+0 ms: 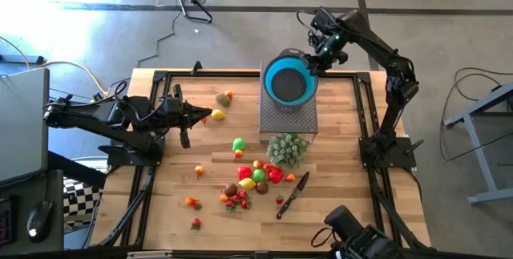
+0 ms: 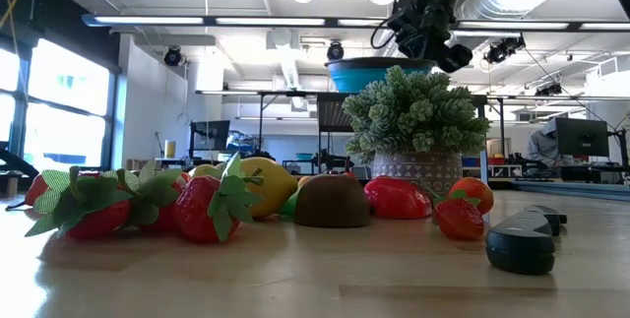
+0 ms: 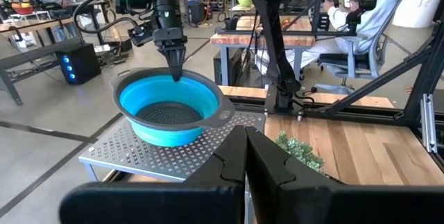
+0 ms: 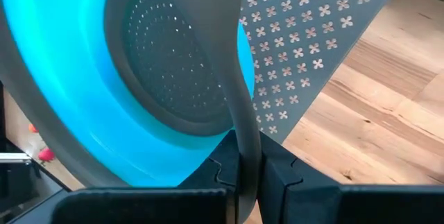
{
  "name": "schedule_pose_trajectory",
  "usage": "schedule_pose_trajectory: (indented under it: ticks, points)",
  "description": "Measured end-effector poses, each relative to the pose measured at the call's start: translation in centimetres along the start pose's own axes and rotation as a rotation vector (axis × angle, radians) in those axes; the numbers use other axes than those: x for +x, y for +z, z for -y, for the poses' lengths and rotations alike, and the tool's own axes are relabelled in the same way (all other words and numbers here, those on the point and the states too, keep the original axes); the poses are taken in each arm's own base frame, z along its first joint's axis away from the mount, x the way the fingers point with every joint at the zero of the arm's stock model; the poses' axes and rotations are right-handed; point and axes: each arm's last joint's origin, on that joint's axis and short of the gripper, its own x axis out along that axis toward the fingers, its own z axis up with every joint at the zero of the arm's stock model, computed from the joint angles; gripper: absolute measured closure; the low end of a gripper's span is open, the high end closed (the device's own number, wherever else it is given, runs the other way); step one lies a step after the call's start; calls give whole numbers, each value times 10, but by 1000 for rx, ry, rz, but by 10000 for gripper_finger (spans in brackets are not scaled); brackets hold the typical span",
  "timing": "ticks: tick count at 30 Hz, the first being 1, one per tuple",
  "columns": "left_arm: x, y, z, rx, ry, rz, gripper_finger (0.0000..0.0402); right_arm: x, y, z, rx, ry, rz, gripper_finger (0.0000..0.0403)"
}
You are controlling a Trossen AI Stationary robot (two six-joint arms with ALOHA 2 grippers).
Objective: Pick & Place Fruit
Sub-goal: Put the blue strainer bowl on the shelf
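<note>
Gripping bowl (image 1: pixel 290 80) rim with my right gripper (image 1: pixel 311 60) | left gripper (image 1: pixel 210 115) closed, empty | fruit (image 1: pixel 255 180) probably light, hard, rolling; pinching mid-body.

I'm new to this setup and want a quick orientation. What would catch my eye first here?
The bright blue bowl stands out at the table's far edge on a perforated metal stand, with the right hand shut on its grey rim. Nearer, the fruit lies scattered mid-table beside a pale green bushy cluster and a black-handled knife.
</note>
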Motion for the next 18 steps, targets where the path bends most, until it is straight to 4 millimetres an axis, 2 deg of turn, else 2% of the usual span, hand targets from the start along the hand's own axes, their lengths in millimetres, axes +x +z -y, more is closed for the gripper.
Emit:
schedule_pose_trajectory:
  ticks: [18]
  points:
    - [0,0,0,0,0,0,402,0,3,0,-30,-38,43,378]
